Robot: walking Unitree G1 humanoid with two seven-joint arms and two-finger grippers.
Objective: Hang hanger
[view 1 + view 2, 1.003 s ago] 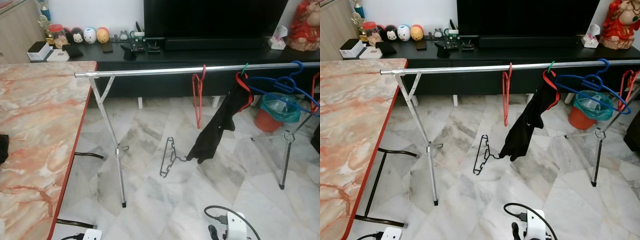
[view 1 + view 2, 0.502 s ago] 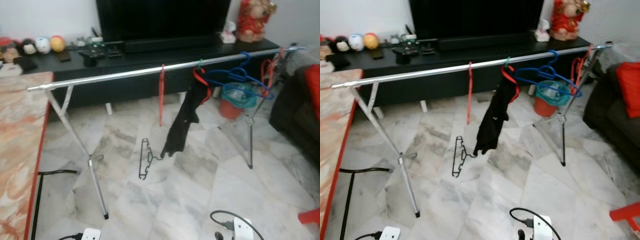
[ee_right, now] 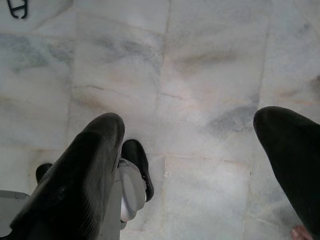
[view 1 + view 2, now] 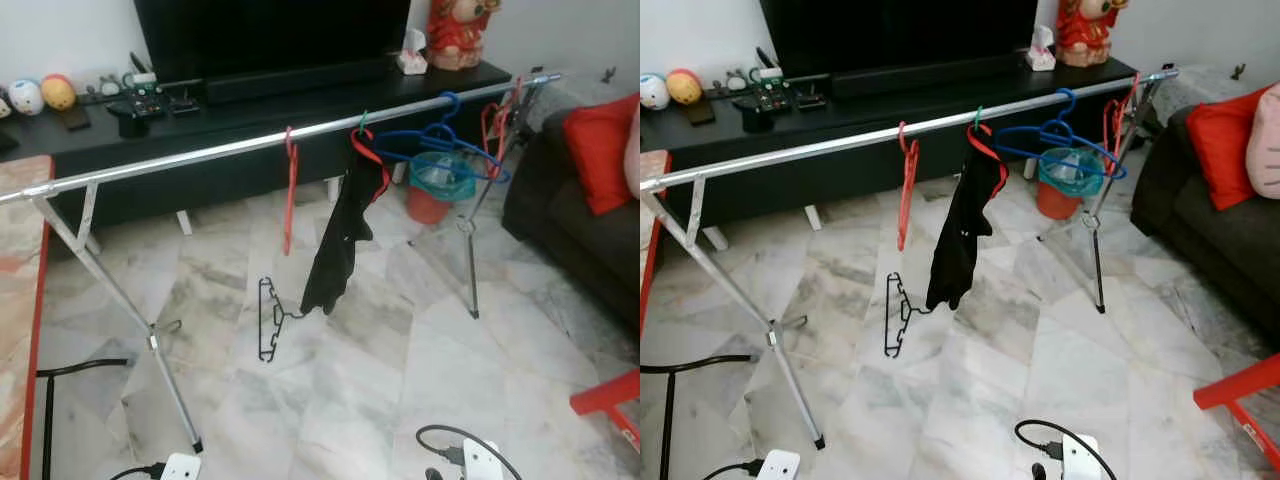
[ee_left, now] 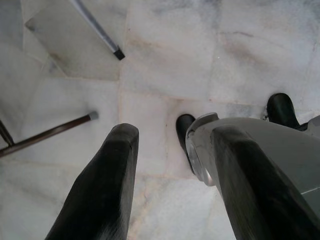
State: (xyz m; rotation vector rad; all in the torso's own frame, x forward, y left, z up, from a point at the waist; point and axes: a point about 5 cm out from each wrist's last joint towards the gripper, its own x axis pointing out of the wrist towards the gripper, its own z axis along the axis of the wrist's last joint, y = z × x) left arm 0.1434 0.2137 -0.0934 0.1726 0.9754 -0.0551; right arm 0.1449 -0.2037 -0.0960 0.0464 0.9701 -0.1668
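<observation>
— Any writing legible? Where's the hanger?
— None readable. The black plastic hanger [image 4: 268, 320] lies on the marble floor [image 4: 380, 380] under the silver clothes rail [image 4: 200, 155], next to a hanging black garment [image 4: 335, 240].
— The arms?
— Left gripper [image 5: 175, 185] and right gripper [image 3: 200, 170] hang low, fingers spread, empty.
</observation>
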